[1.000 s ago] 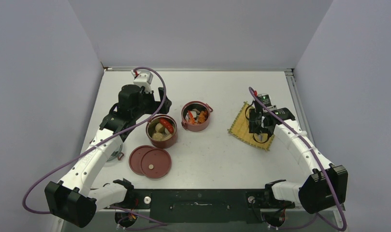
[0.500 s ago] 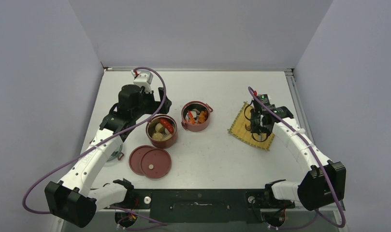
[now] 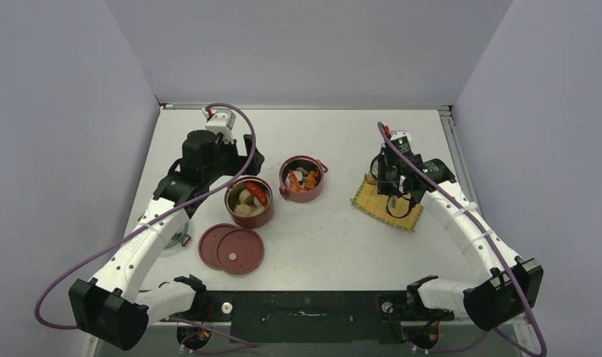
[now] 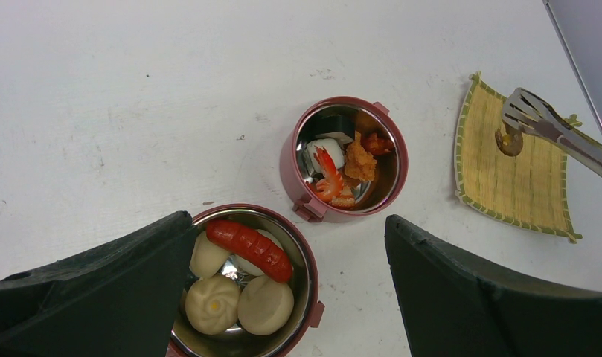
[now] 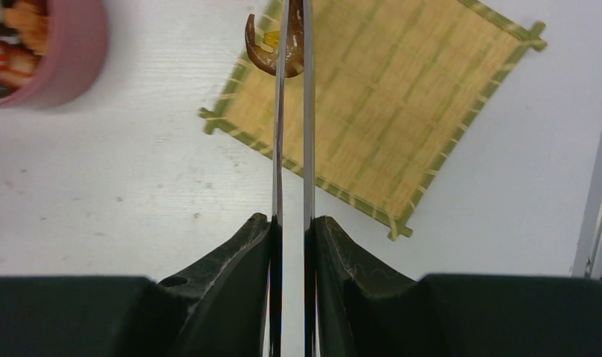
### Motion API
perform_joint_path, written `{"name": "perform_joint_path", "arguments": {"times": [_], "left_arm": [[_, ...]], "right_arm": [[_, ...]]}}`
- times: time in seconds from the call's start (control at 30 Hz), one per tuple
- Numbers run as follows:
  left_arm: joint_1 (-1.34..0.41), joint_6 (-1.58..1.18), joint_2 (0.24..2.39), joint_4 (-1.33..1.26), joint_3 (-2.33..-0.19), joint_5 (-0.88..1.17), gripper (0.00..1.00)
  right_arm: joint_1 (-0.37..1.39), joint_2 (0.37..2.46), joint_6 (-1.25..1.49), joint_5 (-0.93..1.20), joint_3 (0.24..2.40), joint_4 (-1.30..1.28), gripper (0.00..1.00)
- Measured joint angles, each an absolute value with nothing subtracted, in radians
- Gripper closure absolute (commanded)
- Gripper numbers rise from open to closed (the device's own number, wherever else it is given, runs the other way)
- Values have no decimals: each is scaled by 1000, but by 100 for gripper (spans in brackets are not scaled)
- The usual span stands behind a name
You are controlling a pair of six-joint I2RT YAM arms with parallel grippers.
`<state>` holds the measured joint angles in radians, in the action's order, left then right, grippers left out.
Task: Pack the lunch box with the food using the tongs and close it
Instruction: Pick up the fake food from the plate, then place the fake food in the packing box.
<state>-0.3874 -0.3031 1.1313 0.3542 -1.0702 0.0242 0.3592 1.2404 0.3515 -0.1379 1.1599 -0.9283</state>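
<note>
I'm looking down on the white table [image 3: 342, 245]. The right arm is out over the yellow square woven mat [image 3: 368, 199] on its right side.

Mid-table sits the lunch box, in two parts. One is the round dark-red bowl of cream buns and a red sausage [image 3: 253, 221]. The second dark-red bowl [image 3: 301, 197], with shrimp and orange bits, is just beyond it to the right. Both bowls are uncovered, and the two flat dark-red lids [image 3: 231, 249] lie overlapping beside the bun bowl.

My read is that we're in the packing step, on a pick from the mat. The right gripper [image 5: 292, 224] is clamped on the long thin silver metal tongs [image 5: 277, 149], squeezing their arms nearly together. The tips pinch a small brown curled piece of food [image 5: 262, 61] with a yellow fleck, at the mat's edge nearest the bowls. I can't tell whether it's clear of the weave.

Next, I reckon, I lift, hold that squeeze and swing left to the second bowl, which is well apart from the tips, then release over it. After that come the stacking and the lids.

The left gripper [image 4: 289, 223] hovers over the bun bowl with its jaws wide apart, holding nothing.
</note>
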Motion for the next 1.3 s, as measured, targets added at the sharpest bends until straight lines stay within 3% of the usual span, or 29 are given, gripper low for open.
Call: {"name": "perform_joint_path", "arguments": {"times": [0.4, 0.83, 1.13, 1.3], "left_arm": [[-387, -303, 1131, 354, -1070, 25, 2], [-387, -303, 1131, 354, -1070, 24, 2], [-387, -303, 1131, 354, -1070, 25, 2], [-387, -303, 1131, 354, -1070, 25, 2]], "right_arm": [[740, 1349, 440, -164, 1354, -803, 95], [868, 1582, 442, -238, 1399, -738, 94], [885, 1625, 442, -283, 1418, -737, 85], [892, 1637, 440, -289, 1420, -743, 74]]}}
